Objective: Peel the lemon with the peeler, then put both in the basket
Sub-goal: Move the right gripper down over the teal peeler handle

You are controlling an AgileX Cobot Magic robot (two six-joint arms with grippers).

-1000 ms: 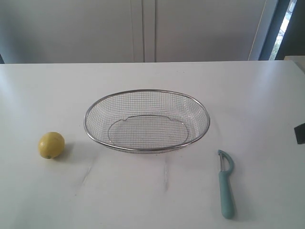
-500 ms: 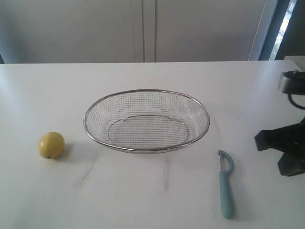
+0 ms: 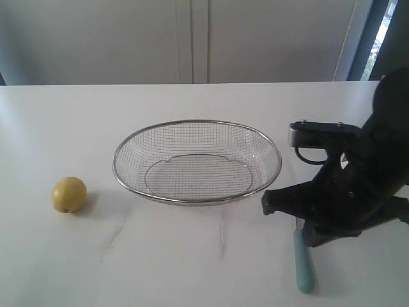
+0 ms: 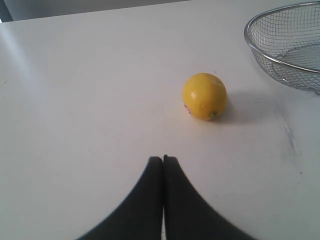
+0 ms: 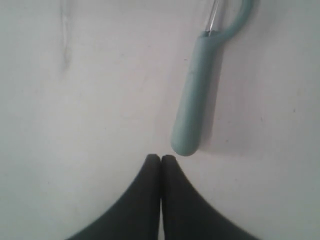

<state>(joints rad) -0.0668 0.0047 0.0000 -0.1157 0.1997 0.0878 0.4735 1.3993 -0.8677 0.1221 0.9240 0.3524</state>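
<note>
I am hanging my right pincer (image 5: 160,157) above the white tabletop (image 3: 192,262) with its two black fingers pressed together, gripping nothing. Its tips are sitting just short of the butt end of the slim peeler with the pale teal plastic handle and metal blade (image 5: 195,95); I cannot tell whether they are touching it. The peeler is lying flat on the table, just right of the wide oval basket of silver wire mesh (image 3: 115,167), and my dark right arm (image 3: 345,192) is covering its head in the exterior view. My left pincer (image 4: 163,158) is likewise closed and empty, pointing roughly toward the small round yellow lemon (image 4: 204,96). The lemon is resting on the table clear of those tips, left of the basket and apart from it.
</note>
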